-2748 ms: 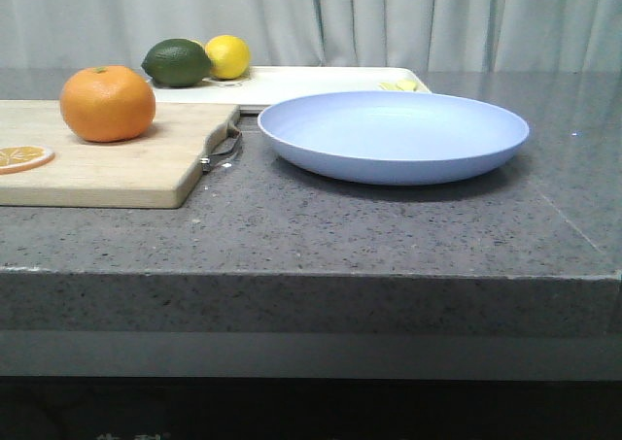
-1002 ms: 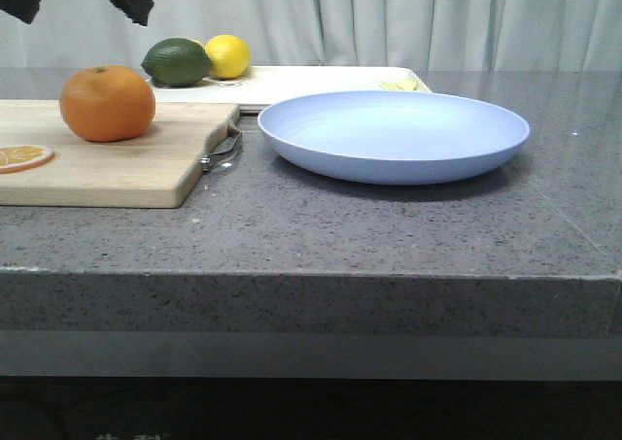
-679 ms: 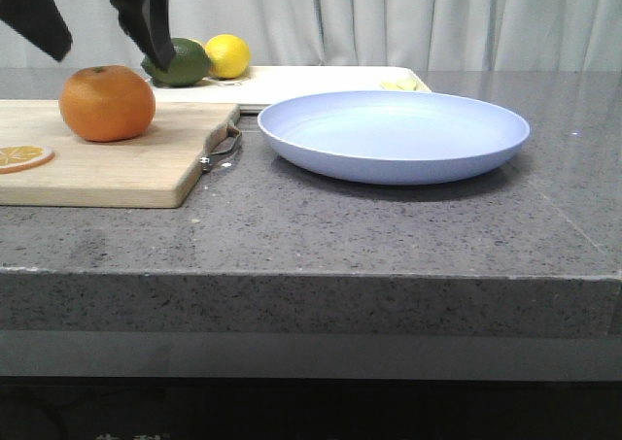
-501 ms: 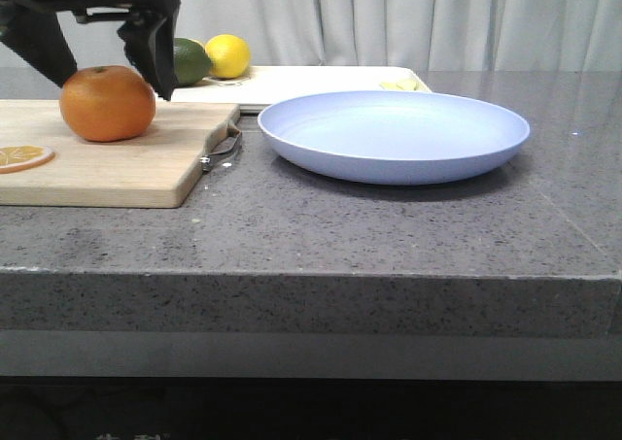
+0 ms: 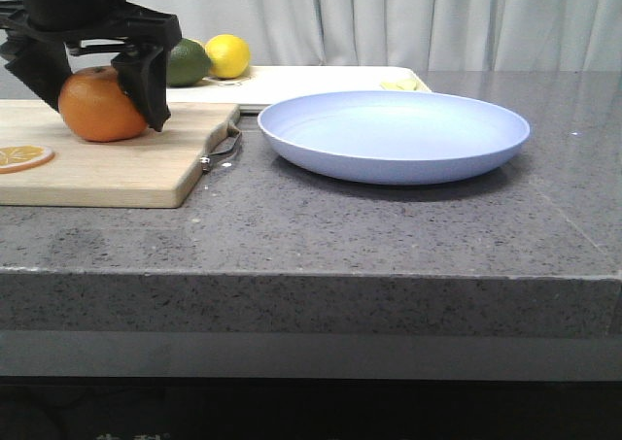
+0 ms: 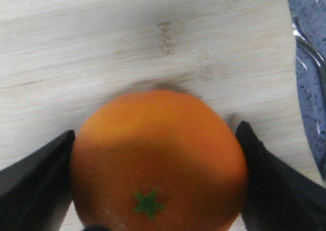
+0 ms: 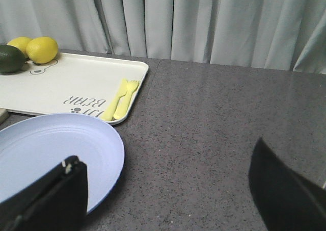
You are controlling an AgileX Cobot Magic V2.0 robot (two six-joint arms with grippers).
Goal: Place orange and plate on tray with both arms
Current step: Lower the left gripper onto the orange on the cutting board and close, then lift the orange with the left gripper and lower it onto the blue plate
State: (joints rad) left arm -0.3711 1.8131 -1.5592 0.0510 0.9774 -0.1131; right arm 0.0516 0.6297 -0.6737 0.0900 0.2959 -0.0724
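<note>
The orange (image 5: 97, 110) rests on the wooden cutting board (image 5: 107, 173) at the left. My left gripper (image 5: 102, 110) is open and down around it, one black finger close against each side. The left wrist view shows the orange (image 6: 158, 154) filling the gap of the left gripper (image 6: 154, 129), green stem dot up. The lavender-blue plate (image 5: 394, 134) lies on the counter at centre. The cream tray (image 5: 321, 79) sits behind it. My right gripper (image 7: 167, 152) is open and empty above the counter, beside the plate's rim (image 7: 46, 149). It does not show in the front view.
A lime (image 5: 190, 61) and a lemon (image 5: 226, 54) sit on the tray's left end. Yellow cutlery (image 7: 121, 98) lies at the tray's right edge (image 7: 76, 83). An orange slice (image 5: 21, 155) lies on the board, whose metal handle (image 5: 224, 149) points at the plate.
My left gripper came into view from above and dropped until its fingers straddle the orange. The orange, plate and tray have stayed put.
</note>
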